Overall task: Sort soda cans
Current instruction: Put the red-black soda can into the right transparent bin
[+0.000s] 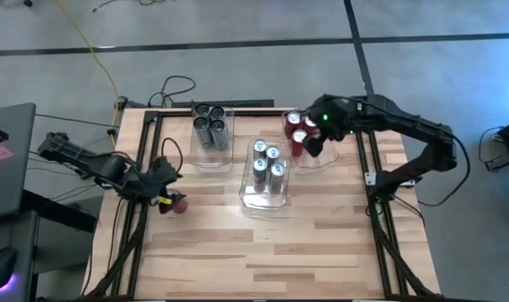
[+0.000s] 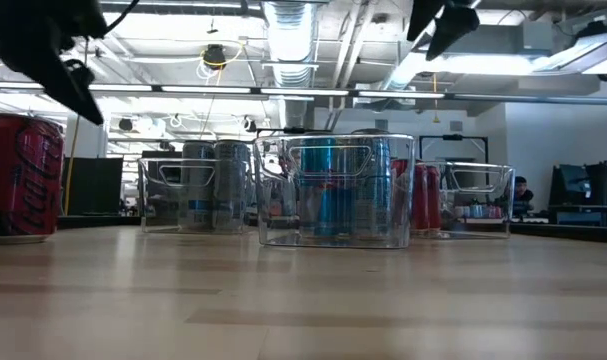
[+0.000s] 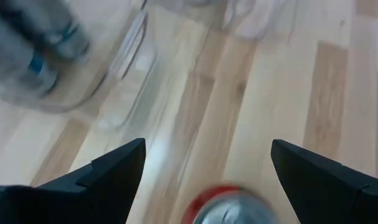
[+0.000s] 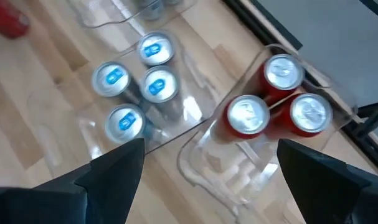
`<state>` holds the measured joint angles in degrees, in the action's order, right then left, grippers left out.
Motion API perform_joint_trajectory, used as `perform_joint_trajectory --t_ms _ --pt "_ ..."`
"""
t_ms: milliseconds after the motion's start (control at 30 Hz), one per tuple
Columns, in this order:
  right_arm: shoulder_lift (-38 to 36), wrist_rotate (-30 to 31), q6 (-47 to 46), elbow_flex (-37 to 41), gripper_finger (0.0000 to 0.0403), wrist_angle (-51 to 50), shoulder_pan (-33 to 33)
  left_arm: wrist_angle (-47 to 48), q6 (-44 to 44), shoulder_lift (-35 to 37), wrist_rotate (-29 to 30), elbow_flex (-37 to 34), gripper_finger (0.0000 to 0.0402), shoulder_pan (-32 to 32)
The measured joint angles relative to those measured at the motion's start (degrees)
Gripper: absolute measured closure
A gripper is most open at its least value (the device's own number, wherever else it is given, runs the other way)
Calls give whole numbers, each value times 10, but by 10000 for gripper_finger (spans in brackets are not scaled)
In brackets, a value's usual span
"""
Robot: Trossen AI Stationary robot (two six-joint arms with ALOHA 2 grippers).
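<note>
One red can stands alone near the table's left edge, under the spread, empty left gripper. The right gripper, also spread and empty, hovers over the bin holding three red cans, with bare wood toward the front.

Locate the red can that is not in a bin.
High view: the loose red can stands at the table's left edge, just under the left gripper, left of the middle bin.

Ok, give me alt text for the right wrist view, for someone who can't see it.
Seen from above past the open right gripper, three red soda cans stand in one clear bin and four silver-blue soda cans in a neighbouring clear bin, on a wooden table.
</note>
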<state>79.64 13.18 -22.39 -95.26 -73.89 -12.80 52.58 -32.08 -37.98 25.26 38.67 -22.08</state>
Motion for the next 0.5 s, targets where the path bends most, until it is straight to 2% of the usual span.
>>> perform_joint_trajectory --t_ms 167,333,500 --pt "13 5 -18 0 24 -6 46 81 -48 3 -42 20 61 -9" --pt "42 6 -18 0 24 -7 71 84 -72 0 -120 10 61 -17" --pt "68 27 -11 0 24 -2 76 91 -96 -6 -136 -10 61 -32"
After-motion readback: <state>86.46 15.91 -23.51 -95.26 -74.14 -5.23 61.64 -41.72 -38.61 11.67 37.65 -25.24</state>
